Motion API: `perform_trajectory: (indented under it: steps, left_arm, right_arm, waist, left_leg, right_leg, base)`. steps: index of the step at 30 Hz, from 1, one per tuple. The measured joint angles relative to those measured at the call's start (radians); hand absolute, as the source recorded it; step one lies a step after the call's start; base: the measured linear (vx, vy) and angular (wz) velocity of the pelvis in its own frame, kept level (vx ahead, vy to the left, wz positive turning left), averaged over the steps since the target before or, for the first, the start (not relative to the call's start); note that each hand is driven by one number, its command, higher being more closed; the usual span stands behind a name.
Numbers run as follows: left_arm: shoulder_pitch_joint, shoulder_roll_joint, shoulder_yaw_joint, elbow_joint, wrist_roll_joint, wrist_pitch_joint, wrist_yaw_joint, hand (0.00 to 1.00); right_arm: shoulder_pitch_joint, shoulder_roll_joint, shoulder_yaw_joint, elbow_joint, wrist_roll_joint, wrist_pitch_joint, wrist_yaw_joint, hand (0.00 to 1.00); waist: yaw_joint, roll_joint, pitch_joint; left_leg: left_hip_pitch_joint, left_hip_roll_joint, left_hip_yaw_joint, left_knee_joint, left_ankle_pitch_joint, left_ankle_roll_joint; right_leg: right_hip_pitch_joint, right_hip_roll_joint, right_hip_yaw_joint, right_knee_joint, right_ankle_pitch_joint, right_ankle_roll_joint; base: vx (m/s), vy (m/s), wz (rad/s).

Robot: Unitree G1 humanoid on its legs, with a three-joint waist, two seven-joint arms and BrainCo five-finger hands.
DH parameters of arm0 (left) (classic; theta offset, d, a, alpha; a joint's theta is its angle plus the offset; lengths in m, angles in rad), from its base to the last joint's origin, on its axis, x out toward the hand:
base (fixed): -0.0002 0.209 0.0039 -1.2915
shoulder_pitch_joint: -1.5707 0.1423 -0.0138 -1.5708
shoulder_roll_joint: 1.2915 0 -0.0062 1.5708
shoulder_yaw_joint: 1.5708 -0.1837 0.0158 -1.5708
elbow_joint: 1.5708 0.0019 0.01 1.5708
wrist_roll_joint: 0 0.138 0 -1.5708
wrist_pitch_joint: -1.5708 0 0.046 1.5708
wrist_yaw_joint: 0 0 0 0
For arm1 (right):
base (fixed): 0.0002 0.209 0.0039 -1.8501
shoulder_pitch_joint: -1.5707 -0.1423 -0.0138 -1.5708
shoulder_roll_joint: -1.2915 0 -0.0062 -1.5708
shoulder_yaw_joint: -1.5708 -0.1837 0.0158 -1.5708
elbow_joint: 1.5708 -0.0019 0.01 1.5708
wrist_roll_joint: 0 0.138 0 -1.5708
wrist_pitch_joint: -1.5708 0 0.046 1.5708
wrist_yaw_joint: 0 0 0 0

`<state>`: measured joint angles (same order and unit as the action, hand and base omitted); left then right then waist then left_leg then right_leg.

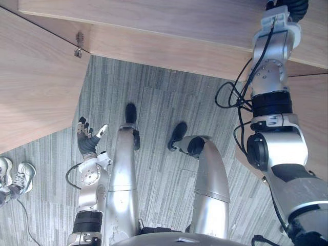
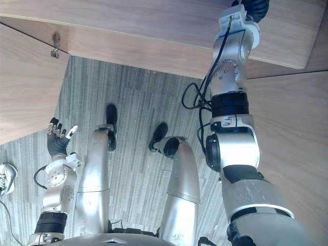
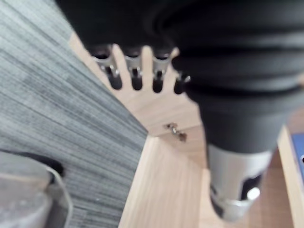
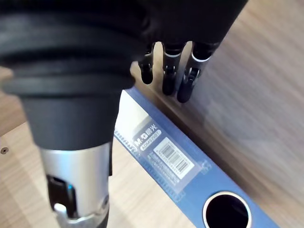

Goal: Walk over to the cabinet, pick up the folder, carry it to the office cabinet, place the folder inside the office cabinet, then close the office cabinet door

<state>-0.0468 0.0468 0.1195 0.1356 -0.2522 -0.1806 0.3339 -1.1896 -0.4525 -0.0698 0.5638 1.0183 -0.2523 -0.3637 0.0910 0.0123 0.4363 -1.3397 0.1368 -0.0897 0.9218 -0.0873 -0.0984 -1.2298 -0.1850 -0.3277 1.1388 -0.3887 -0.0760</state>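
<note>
In the right wrist view the blue card folder (image 4: 190, 176), with a white barcode label and a round black finger hole in its flat spine, sits with that spine towards the camera. Pale wood lies along one of its long sides and a darker brown wooden panel (image 4: 266, 95) runs close along the other. The right hand (image 4: 169, 66) reaches over the folder's far end. Its dark-tipped fingers are nearly straight and loosely spread above the seam where spine meets panel, and the thumb stands apart over the pale wood, so the hand is open and grips nothing. Whether the fingertips touch the folder cannot be told. In the head views the right arm rises towards 1 o'clock, and the hand reaches the upper edge over the light wooden cabinet (image 1: 179, 31), which spans from 11 to 2 o'clock. The cabinet door (image 1: 36, 87), a broad panel of the same wood, stands swung out at 9 to 10 o'clock, with a small metal hinge (image 1: 78, 45) at its inner corner. The left hand (image 1: 87, 139) hangs low at 9 o'clock over the grey striped carpet (image 1: 164, 97), its fingers (image 3: 135, 76) relaxed, open and empty. A person's white shoes (image 1: 18, 177) show at 8 o'clock.
</note>
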Motion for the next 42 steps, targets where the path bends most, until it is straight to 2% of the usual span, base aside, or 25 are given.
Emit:
perform_trajectory:
  steps: [6, 9, 14, 19, 21, 22, 28, 30, 32, 34, 37, 42]
  left_arm:
    - [0.000, 0.024, 0.001, 0.000, 0.000, 0.004, -0.015, 0.00]
    - [0.000, 0.038, 0.007, 0.005, 0.000, 0.006, -0.023, 0.00]
    - [-0.026, 0.063, 0.045, 0.044, 0.000, 0.016, -0.050, 0.00]
    - [-0.073, 0.074, 0.067, 0.068, 0.000, 0.028, -0.059, 0.00]
    - [-0.090, 0.079, 0.083, 0.084, 0.000, 0.033, -0.060, 0.00]
    - [-0.090, 0.081, 0.083, 0.084, 0.000, 0.034, -0.060, 0.00]
    - [-0.142, 0.091, 0.132, 0.123, -0.005, 0.051, -0.066, 0.00]
    - [-0.163, 0.090, 0.156, 0.123, -0.009, 0.054, -0.066, 0.00]
    - [-0.183, 0.091, 0.178, 0.122, -0.008, 0.062, -0.064, 0.00]
    - [-0.196, 0.091, 0.190, 0.122, -0.003, 0.066, -0.062, 0.00]
    - [-0.197, 0.091, 0.194, 0.120, 0.001, 0.073, -0.057, 0.00]
    - [-0.190, 0.090, 0.197, 0.082, 0.024, 0.077, -0.058, 0.00]
  right_arm:
    - [0.056, -0.127, 0.105, -0.006, -0.052, 0.070, 0.068, 0.00]
    - [0.057, -0.198, 0.146, -0.006, -0.147, 0.107, 0.108, 0.00]
    - [0.056, -0.253, 0.186, -0.004, -0.301, 0.146, 0.142, 0.00]
    - [0.054, -0.255, 0.188, 0.002, -0.461, 0.193, 0.145, 0.00]
    - [0.052, -0.255, 0.188, 0.003, -0.559, 0.217, 0.146, 0.00]
    - [0.051, -0.255, 0.188, 0.003, -0.571, 0.219, 0.145, 0.00]
    - [0.038, -0.234, 0.176, 0.000, -0.868, 0.280, 0.135, 0.00]
    - [0.085, -0.197, 0.128, -0.078, -0.960, 0.300, 0.127, 0.00]
    - [0.151, -0.174, 0.116, -0.166, -1.108, 0.318, 0.108, 0.00]
    - [0.211, -0.174, 0.096, -0.232, -1.205, 0.326, 0.099, 0.00]
    - [0.276, -0.174, 0.060, -0.304, -1.286, 0.326, 0.096, 0.00]
    - [0.406, -0.188, 0.056, -0.412, -1.427, 0.322, 0.106, 0.00]
  waist:
    - [-0.016, -0.001, 0.000]
    - [-0.019, -0.004, 0.002]
    - [-0.032, -0.007, 0.003]
    - [-0.034, -0.007, 0.003]
    - [-0.035, -0.017, 0.002]
    - [-0.035, -0.017, 0.002]
    - [-0.040, -0.024, 0.002]
    - [-0.039, -0.025, 0.003]
    - [-0.039, -0.030, 0.000]
    - [-0.038, -0.031, 0.001]
    - [-0.039, -0.032, 0.001]
    - [-0.040, -0.053, -0.003]
  left_leg:
    - [0.009, 0.005, 0.014, 0.001, -0.005, 0.013]
    - [0.012, 0.015, 0.024, 0.000, -0.009, 0.021]
    - [0.017, 0.019, 0.036, 0.000, -0.011, 0.028]
    - [0.026, 0.025, 0.039, -0.009, -0.009, 0.031]
    - [0.035, 0.028, 0.051, -0.020, -0.006, 0.036]
    - [0.035, 0.029, 0.052, -0.020, -0.006, 0.036]
    - [0.034, 0.031, 0.060, -0.031, -0.001, 0.045]
    - [0.034, 0.031, 0.060, -0.031, -0.001, 0.046]
    - [0.035, 0.031, 0.061, -0.032, -0.002, 0.048]
    - [0.035, 0.030, 0.061, -0.032, -0.002, 0.048]
    - [0.040, 0.030, 0.062, -0.032, -0.003, 0.049]
    - [0.052, 0.030, 0.067, -0.037, -0.007, 0.054]
  right_leg:
    - [0.009, 0.004, 0.011, -0.021, 0.019, 0.011]
    - [0.013, 0.015, 0.018, -0.040, 0.034, 0.018]
    - [0.015, 0.016, 0.027, -0.051, 0.046, 0.019]
    - [0.027, 0.024, 0.027, -0.071, 0.058, 0.022]
    - [0.029, 0.027, 0.035, -0.084, 0.064, 0.024]
    - [0.029, 0.027, 0.036, -0.085, 0.065, 0.023]
    - [0.030, 0.030, 0.037, -0.107, 0.084, 0.025]
    - [0.031, 0.031, 0.039, -0.109, 0.085, 0.027]
    - [0.031, 0.031, 0.039, -0.110, 0.085, 0.027]
    - [0.031, 0.031, 0.040, -0.110, 0.085, 0.028]
    - [0.035, 0.031, 0.041, -0.110, 0.084, 0.028]
    - [0.043, 0.030, 0.045, -0.112, 0.079, 0.030]
  base:
    - [0.00, 0.053, -0.08]
    - [0.00, 0.051, -0.15]
    - [0.01, 0.042, -0.06]
    - [0.00, 0.030, -0.06]
    - [0.00, 0.033, -0.06]
    - [0.01, 0.040, -0.09]
    - [0.01, 0.035, -0.03]
    - [0.01, 0.035, -0.01]
    - [0.00, 0.018, 0.00]
    - [0.00, 0.017, 0.00]
    - [0.00, 0.021, 0.00]
    - [0.00, 0.000, 0.00]
